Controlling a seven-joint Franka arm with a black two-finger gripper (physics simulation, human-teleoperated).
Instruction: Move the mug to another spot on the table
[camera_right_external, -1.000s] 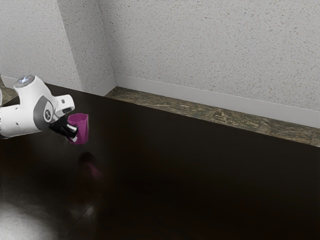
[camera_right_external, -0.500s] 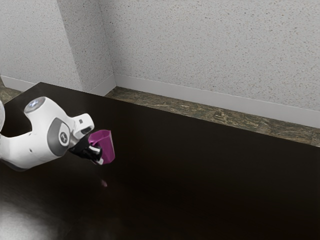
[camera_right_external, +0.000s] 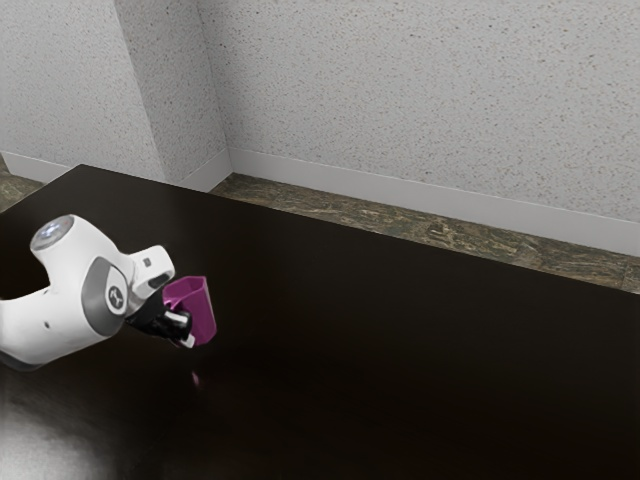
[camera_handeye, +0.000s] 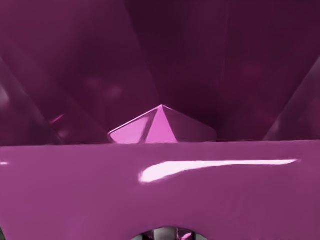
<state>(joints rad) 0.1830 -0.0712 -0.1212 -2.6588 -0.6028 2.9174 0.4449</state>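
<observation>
A magenta mug (camera_right_external: 193, 309) hangs tilted above the dark table (camera_right_external: 400, 350), near the exterior view's left. My black gripper (camera_right_external: 172, 320) is shut on its handle, with the white arm coming in from the left edge. A small pink reflection on the tabletop (camera_right_external: 194, 377) lies just below the mug. In the wrist view the mug (camera_handeye: 160, 190) sits right against the camera, its glossy rim across the lower half and its dark inside above.
The dark glossy table stretches wide to the exterior view's right and front. Its far edge (camera_right_external: 330, 220) runs along a strip of stone floor below the speckled wall. A wall corner (camera_right_external: 215, 150) stands behind the arm.
My arm has carried the mug down and toward the front, first rightward, then slightly back left. The mug now hangs lower, closer to the tabletop.
</observation>
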